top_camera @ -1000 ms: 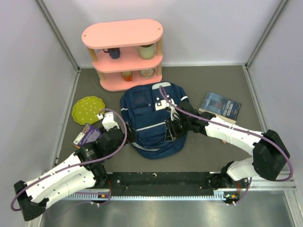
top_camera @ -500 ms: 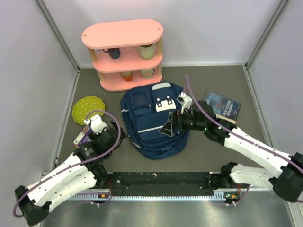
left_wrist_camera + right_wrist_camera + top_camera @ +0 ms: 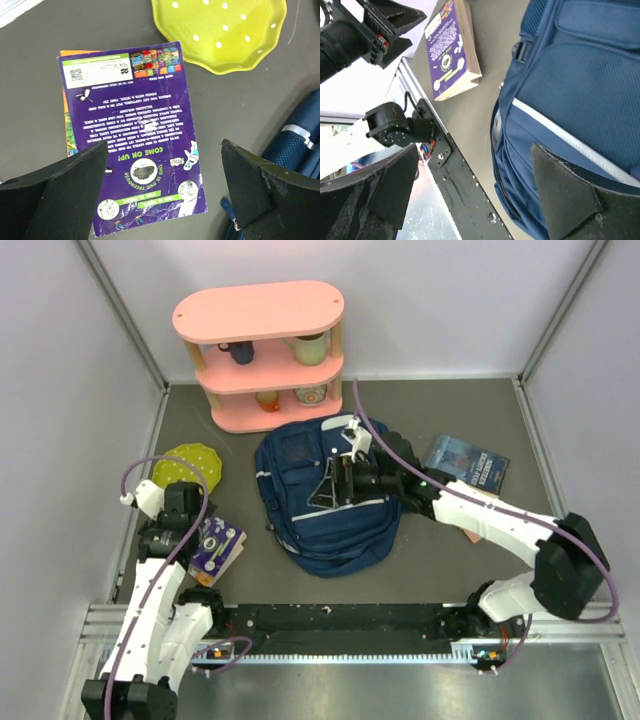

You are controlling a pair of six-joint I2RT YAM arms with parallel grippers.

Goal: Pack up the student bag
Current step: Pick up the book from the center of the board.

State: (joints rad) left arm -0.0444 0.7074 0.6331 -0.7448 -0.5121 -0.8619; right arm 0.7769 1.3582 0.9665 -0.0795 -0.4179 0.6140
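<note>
The student bag, a navy backpack with a white stripe, lies flat in the middle of the table. My right gripper hovers open above its front pockets, holding nothing. In the right wrist view the right gripper frames the student bag's side and the table edge. My left gripper is left of the bag, open over a purple book. Seen from the left wrist, the purple book lies flat between the wide-spread left gripper fingers, untouched.
A pink shelf with mugs stands at the back. A yellow-green dotted plate lies beyond the purple book. A blue book lies right of the bag. Grey walls close in both sides.
My right gripper opened, let go of the bag's front and moved up toward the far left. My left arm swung left away from the bag, and the purple book still shows only partly.
</note>
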